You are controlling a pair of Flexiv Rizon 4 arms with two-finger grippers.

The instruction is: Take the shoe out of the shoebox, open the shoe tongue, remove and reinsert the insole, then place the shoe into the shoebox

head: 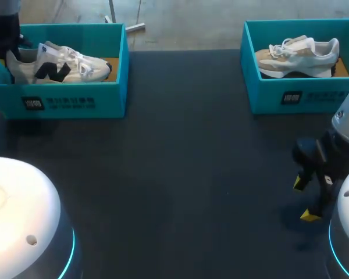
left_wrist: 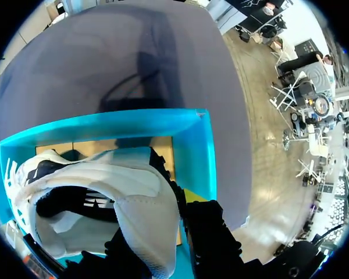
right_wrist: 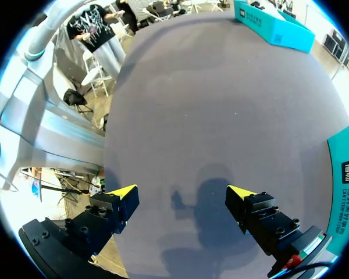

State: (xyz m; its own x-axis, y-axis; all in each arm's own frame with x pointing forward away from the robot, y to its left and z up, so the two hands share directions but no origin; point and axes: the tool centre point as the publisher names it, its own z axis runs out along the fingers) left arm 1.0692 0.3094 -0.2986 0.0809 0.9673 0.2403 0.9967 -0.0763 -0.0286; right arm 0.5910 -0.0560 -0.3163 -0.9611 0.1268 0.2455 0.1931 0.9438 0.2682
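Closest to the head camera bulged the white arm base (head: 17, 215), with the dark table (head: 180, 163) spread beyond it. At the table's far left stood the teal left shoebox (head: 64, 102). In it hung the white sneaker (head: 58, 65) with black side markings, held above the box floor, toe toward the table's middle. From above, the left arm showed only as a dark mass over the sneaker's heel, and its fingers were hidden there. The left wrist view supplied them. The left gripper (left_wrist: 163, 235) had the padded back of the heel pinched between its two black fingers, one on each side. A sliver of yellow tip showed beside the box wall, and the box's brown cardboard floor showed beyond the shoe.

The right gripper (right_wrist: 181, 195) hung over bare table on the robot's right, its fingers spread wide with nothing between them. The right wrist view showed its shadow on the tabletop. At the far right stood a second shoebox (head: 296, 96) holding a beige sneaker (head: 296, 57), well apart from the right gripper.
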